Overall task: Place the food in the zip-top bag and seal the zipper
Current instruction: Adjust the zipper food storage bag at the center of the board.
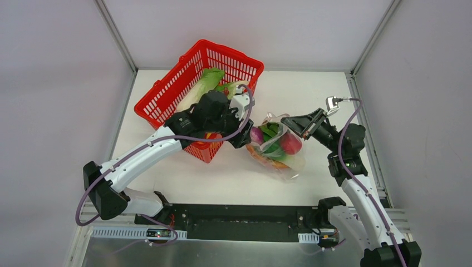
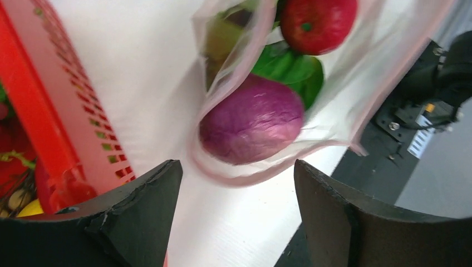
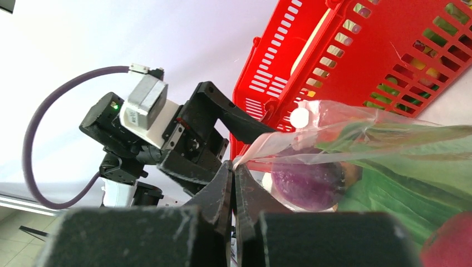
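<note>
The task stood partway: the clear, crinkly bag [image 1: 276, 146], right of centre on the counter [image 1: 222, 172], held a glossy purple bulb [image 2: 251, 127], a smooth red fruit [image 2: 317, 22] and green leaves [image 2: 289, 69]. The bok choy [image 1: 207, 83] and other pieces sat in the red mesh basket [image 1: 167, 92] at upper left. The right end effector [image 3: 234, 169] was clenched on the thin pink zipper [image 2: 245, 179] — mouth unsealed — and the left end effector [image 1: 244, 138] hung released and empty before the opening.

Top view: left gripper [image 1: 244, 137] mostly hidden under its own wrist, right of the red basket [image 1: 167, 75]. Left arm [image 1: 146, 151] covers the basket's near corner. Zip-top bag [image 1: 276, 146] contents, right of basket, distinguishable. Left wrist view: red fruit [image 2: 317, 22] cropped at top, basket cut by left edge.
</note>
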Robot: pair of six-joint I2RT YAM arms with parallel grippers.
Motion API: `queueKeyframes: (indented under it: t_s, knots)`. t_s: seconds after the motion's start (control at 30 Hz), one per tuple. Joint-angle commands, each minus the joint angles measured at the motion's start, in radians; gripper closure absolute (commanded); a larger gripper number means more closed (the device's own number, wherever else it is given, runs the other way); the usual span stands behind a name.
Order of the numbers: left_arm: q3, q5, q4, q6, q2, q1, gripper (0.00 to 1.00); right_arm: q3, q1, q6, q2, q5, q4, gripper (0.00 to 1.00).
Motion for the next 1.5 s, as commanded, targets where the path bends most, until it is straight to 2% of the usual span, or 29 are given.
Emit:
queueKeyframes:
  t_s: [0.0, 0.13, 0.27, 0.33, 0.43, 0.67, 0.7, 0.73, 0.77, 0.8, 0.93, 1.1, 1.27, 1.47]
  knots:
    - [-0.037, -0.162, 0.047, -0.046, -0.043, -0.008, 0.25, 0.018, -0.003, 0.025, -0.029, 0.000, 0.135, 1.00]
    - [-0.045, -0.222, 0.059, -0.096, -0.034, -0.007, 0.29, 0.010, -0.004, 0.025, -0.040, 0.005, 0.135, 1.00]
    - [-0.087, -0.223, 0.124, -0.142, -0.049, -0.006, 0.26, 0.007, -0.003, 0.027, -0.039, 0.004, 0.135, 1.00]
    - [-0.092, -0.221, 0.139, -0.162, -0.039, -0.007, 0.28, 0.007, -0.003, 0.027, -0.037, 0.002, 0.135, 1.00]
    - [-0.095, -0.211, 0.160, -0.188, -0.020, -0.003, 0.44, 0.011, -0.003, 0.025, -0.039, -0.001, 0.135, 1.00]
    - [-0.169, -0.153, 0.291, -0.284, -0.051, 0.028, 0.60, 0.007, -0.004, 0.020, -0.043, -0.001, 0.135, 1.00]
    - [-0.176, -0.148, 0.301, -0.293, -0.055, 0.033, 0.60, 0.007, -0.004, 0.021, -0.044, -0.001, 0.135, 1.00]
    - [-0.177, -0.140, 0.306, -0.299, -0.056, 0.039, 0.56, 0.007, -0.003, 0.021, -0.043, -0.001, 0.135, 1.00]
    - [-0.180, -0.127, 0.314, -0.307, -0.059, 0.044, 0.47, 0.006, -0.003, 0.020, -0.044, -0.001, 0.135, 1.00]
    - [-0.188, -0.116, 0.334, -0.316, -0.065, 0.048, 0.45, 0.007, -0.004, 0.021, -0.044, -0.001, 0.135, 1.00]
    - [-0.223, -0.126, 0.404, -0.354, -0.104, 0.054, 0.43, 0.005, -0.004, 0.020, -0.048, 0.000, 0.135, 1.00]
    - [-0.219, -0.169, 0.404, -0.377, -0.093, 0.057, 0.42, 0.007, -0.003, 0.021, -0.047, -0.002, 0.135, 1.00]
    - [-0.257, -0.231, 0.438, -0.402, -0.103, 0.057, 0.50, 0.004, -0.004, 0.020, -0.055, -0.004, 0.135, 1.00]
    - [-0.217, -0.181, 0.377, -0.366, -0.060, 0.058, 0.66, 0.002, -0.004, 0.022, -0.061, 0.002, 0.135, 1.00]
